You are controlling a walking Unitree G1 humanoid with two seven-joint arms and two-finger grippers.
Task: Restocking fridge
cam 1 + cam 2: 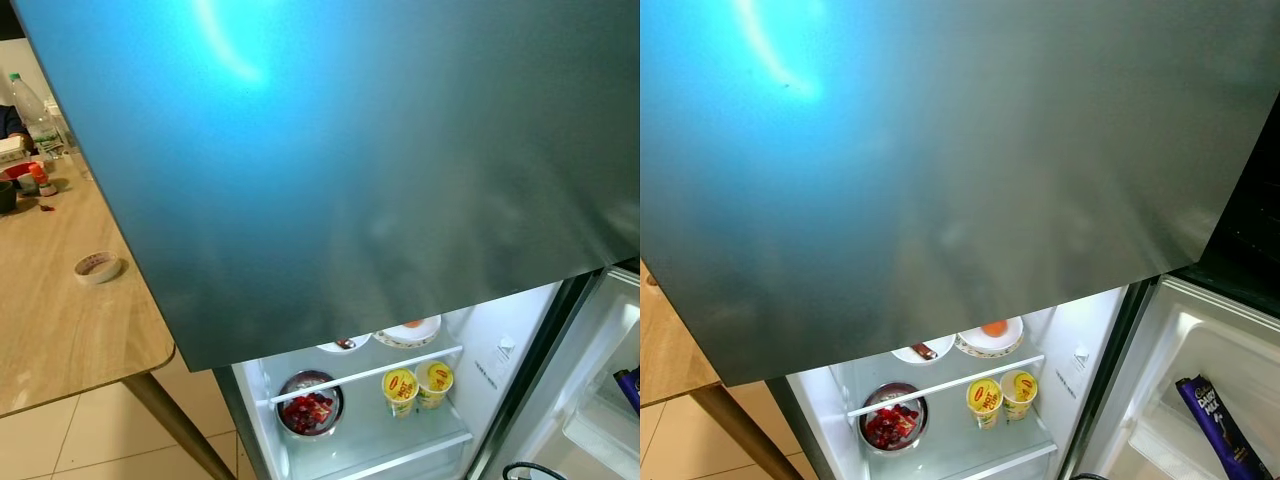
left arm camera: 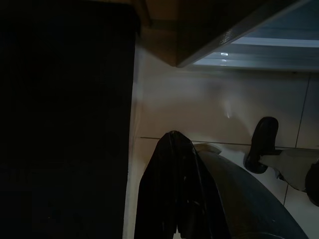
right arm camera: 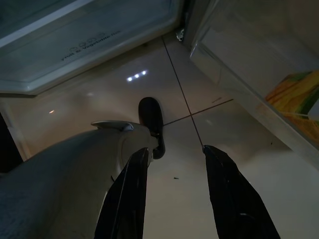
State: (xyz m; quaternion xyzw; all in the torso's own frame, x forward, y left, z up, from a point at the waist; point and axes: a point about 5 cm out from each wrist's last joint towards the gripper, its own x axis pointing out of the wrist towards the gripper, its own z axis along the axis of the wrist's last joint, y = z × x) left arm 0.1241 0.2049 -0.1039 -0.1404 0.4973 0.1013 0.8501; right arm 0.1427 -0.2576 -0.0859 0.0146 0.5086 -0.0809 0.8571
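- Open fridge (image 1: 500,350): bowl of red fruit (image 1: 309,404) left of two yellow cups (image 1: 417,384).
- Right gripper (image 3: 172,191) hangs over floor (image 3: 99,94), jaws apart, empty.
- Left gripper (image 2: 174,189): cannot tell.

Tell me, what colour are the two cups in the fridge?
Yellow cups, with red labels; clearest in the right eye view.

Pale tiled floor (image 1: 60,440) lying under wooden table (image 1: 50,300) standing at left; tape roll (image 1: 97,267) and plastic bottle (image 1: 35,115) resting on it.
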